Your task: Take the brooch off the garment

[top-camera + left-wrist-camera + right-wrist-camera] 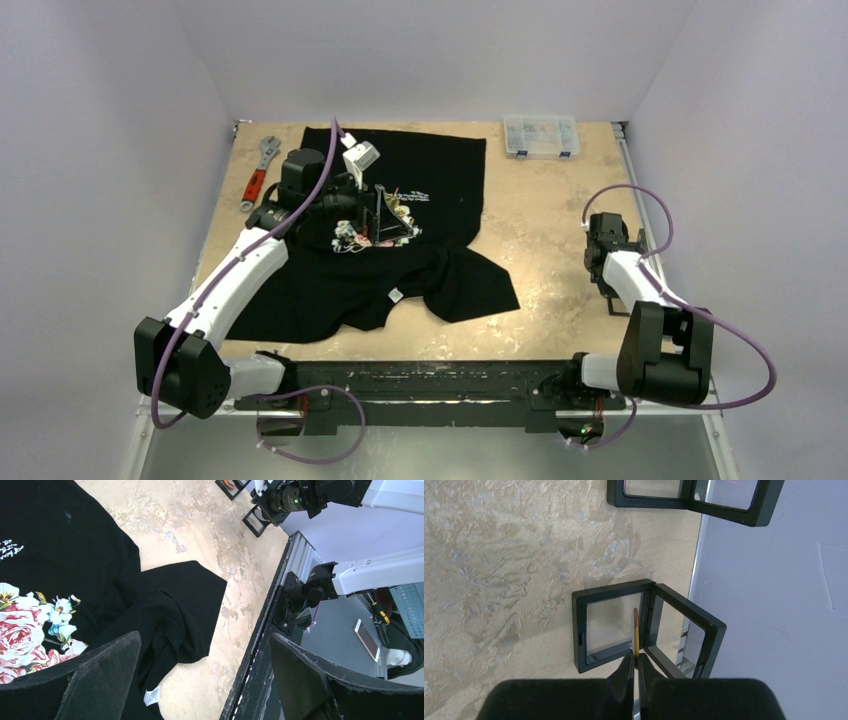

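The garment [440,180], a black T-shirt with a pink-rose print [20,635], white lettering and a small white neck label [152,695], lies spread at the table's left. My left gripper [385,215] hovers over the print with its jaws wide apart and empty; in the left wrist view [205,642] its fingers [100,675] frame the shirt's sleeve and the table edge. My right gripper [636,657] is at the far right [603,235], shut on the brooch [636,630], a thin gold-rimmed disc seen edge-on. It holds it over an open black display box [609,625].
A second open black box [694,495] lies beyond the first, by the right wall. A red-handled wrench [258,172] lies left of the shirt. A clear compartment box [541,135] stands at the back. A black rail [430,380] runs along the near edge.
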